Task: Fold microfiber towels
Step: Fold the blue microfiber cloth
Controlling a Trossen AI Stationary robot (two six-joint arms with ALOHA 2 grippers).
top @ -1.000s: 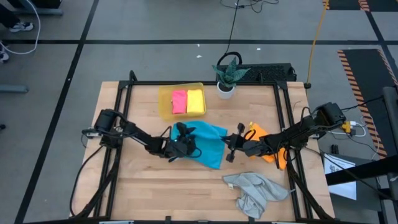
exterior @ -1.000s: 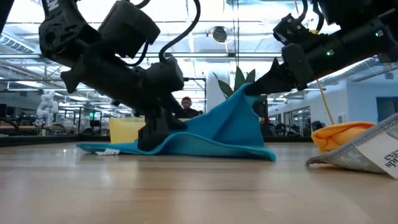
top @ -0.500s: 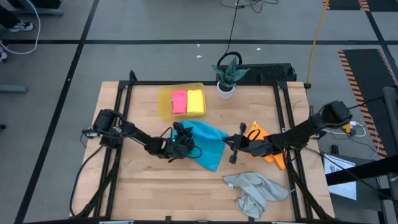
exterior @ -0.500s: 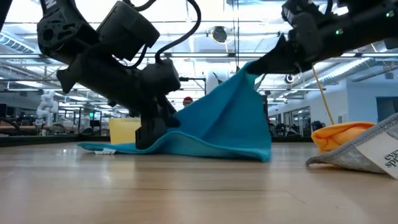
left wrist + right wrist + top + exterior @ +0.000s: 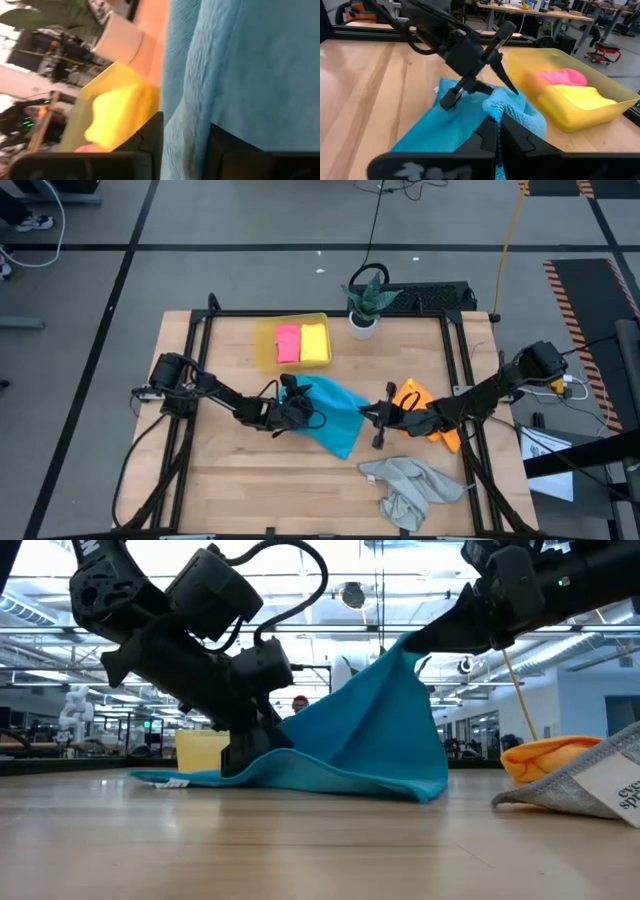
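The right gripper (image 5: 377,420) is clamped on the blue towel's (image 5: 335,412) raised corner – the left gripper (image 5: 291,406) is closing on its opposite edge, low.

Ahead of me the wooden surface (image 5: 240,470) carries a translucent yellow tray (image 5: 263,341) near its far edge. Just beside the tray stands a small potted plant (image 5: 366,298) in a white pot. A black keyboard (image 5: 435,294) lies beyond the plant, at the far right corner.
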